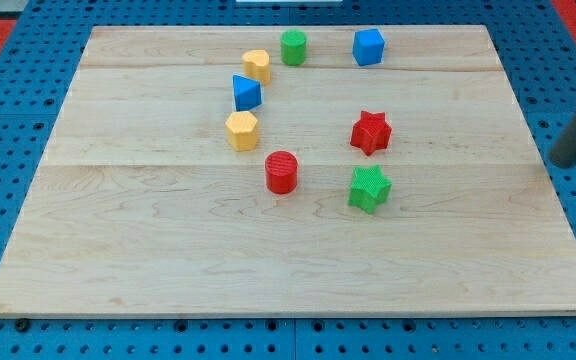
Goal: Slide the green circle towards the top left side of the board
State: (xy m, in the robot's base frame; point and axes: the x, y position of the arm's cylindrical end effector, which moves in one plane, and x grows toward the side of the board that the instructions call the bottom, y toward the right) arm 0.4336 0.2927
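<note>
Eight blocks on board: all apart from my rod, none being pushed.
Green circle (293, 47): far side of the wooden board (168, 250), slightly left of centre, close to the far edge.
Nearest neighbour: yellow block (257, 65), just beside it on the left and slightly nearer; shape not clear, blunt-cornered.
Left column: blue triangle (246, 93) and a yellow hexagon (242, 130), stepping nearer in turn.
Right of target: blue cube (368, 46), on the same far row, well apart.
Middle field: red circle (281, 172), red star (371, 132), green star (369, 189).
My tip (560, 160): at the right edge of the board, well apart from every block; rod enters from the view's right.
Pincer state: none fitted, only a bare rod, so nothing spreads, closes or pinches.
Step in hand, judged: approach not yet begun.
Recommended method: pass between the blue cube and the red star, settle just right of the green circle, then push left along the far edge, aiming far enough to clear the adjacent yellow block.
</note>
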